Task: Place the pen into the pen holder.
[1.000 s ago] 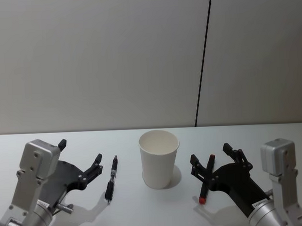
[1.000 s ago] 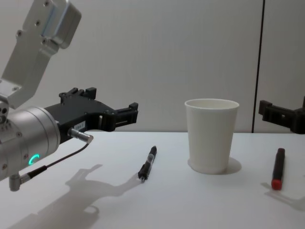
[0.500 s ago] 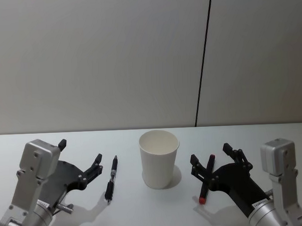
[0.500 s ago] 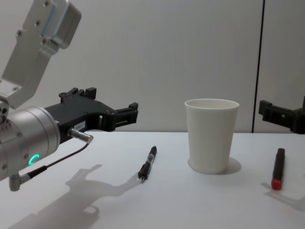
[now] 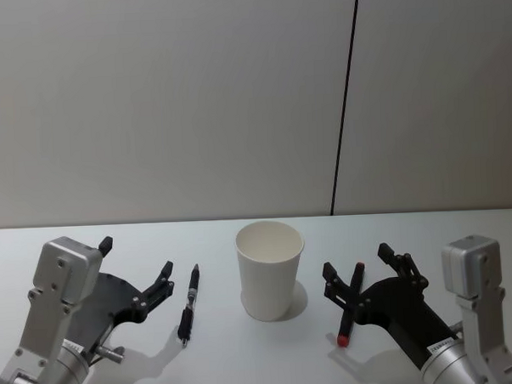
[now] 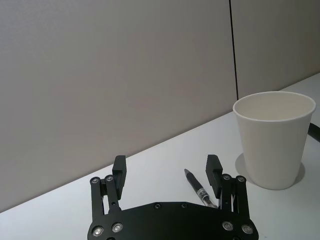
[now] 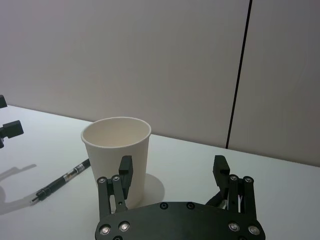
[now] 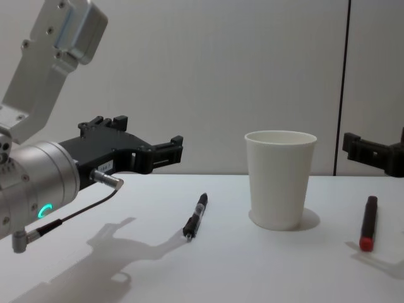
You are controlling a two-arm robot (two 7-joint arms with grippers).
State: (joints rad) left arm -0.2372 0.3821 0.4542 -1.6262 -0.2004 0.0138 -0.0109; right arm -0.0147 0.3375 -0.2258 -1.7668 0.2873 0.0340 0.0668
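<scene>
Both my left fingers (image 5: 164, 272) and right fingers (image 5: 329, 274) are wide open, empty. The pen holder (image 5: 271, 281) stands between the black pen (image 5: 189, 304) and the red-tipped pen (image 8: 368, 219).

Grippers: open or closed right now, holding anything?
Left gripper: open, empty, beside the black pen.
Right gripper: open, empty, near the red-tipped pen.

The left gripper (image 6: 166, 172) hangs with fingers (image 6: 119, 171) spread; a black pen (image 6: 199, 191) lies beside one, near the upright pen holder (image 6: 274, 142).
</scene>
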